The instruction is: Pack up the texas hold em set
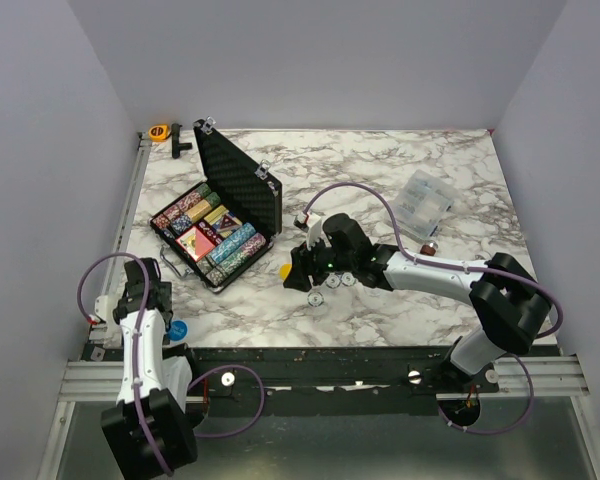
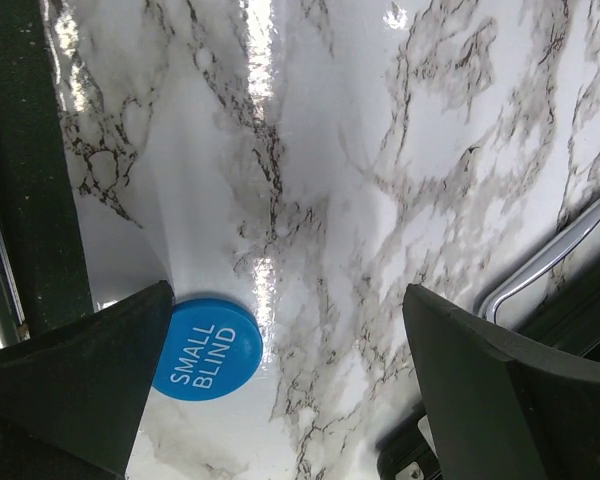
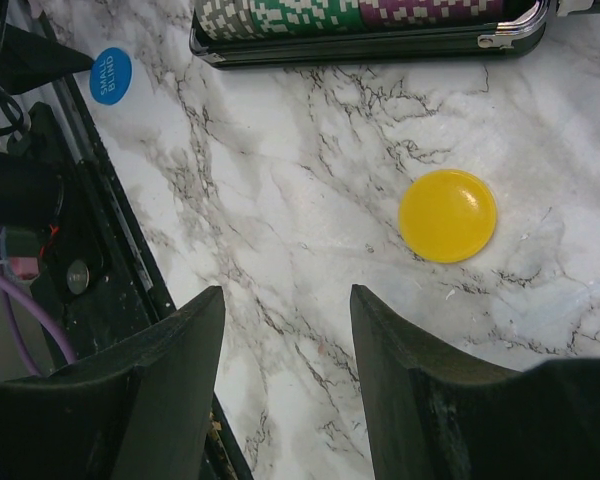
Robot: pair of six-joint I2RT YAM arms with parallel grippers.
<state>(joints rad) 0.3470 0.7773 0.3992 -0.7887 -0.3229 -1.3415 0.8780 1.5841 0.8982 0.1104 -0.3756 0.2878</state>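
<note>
The black hinged case stands open on the left of the marble table, rows of coloured chips and cards inside. A blue "SMALL BLIND" disc lies near the front left edge; in the left wrist view it sits by the left finger. My left gripper is open and empty above it. A yellow disc lies right of the case; it also shows in the right wrist view. My right gripper is open and empty just beside it. The case front shows there too.
A clear plastic box lies at the back right. An orange tape roll sits at the back left corner. The case handle lies near my left gripper. Black rails run along the front edge.
</note>
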